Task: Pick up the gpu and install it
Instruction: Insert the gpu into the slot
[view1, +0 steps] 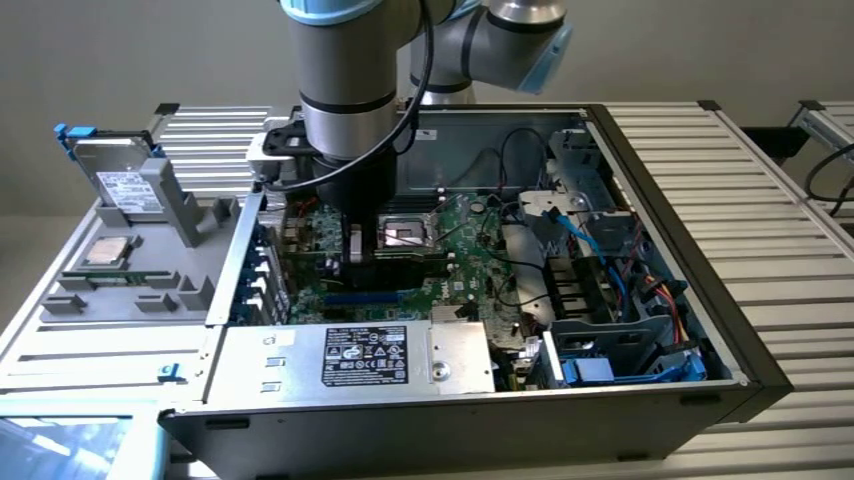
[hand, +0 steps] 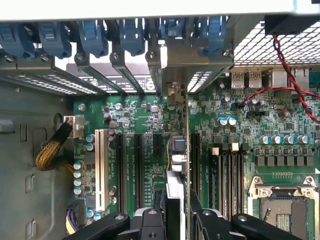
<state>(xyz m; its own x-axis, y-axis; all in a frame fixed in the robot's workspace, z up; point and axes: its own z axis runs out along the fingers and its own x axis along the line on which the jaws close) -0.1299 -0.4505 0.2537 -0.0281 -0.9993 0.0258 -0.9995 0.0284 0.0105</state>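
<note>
Inside the open computer case (view1: 467, 430), over the motherboard (hand: 240, 140), the tool (hand: 176, 210) pinches the gpu (hand: 176, 165) upright.

- Motherboard (hand: 150, 110): green, with rows of black slots and one white slot (hand: 101, 165).
- Retention clips (hand: 90, 35): blue.
- Twisted wires (hand: 290, 70): red and black.
- Braided cable (hand: 50, 152): yellow weave flecked with black.
- Gripper (hand: 176, 205): black; the gpu (hand: 173, 182) between its fingers shows a white and silver edge.
- Power supply (view1: 447, 365): silver, with a black label (view1: 367, 355) printed in white.
- Arm (view1: 344, 70): grey with light-blue caps.
- Tray (view1: 134, 290), at nine o'clock of the case: grey.
- Table (view1: 787, 200): pale, ribbed in parallel slats.
</note>
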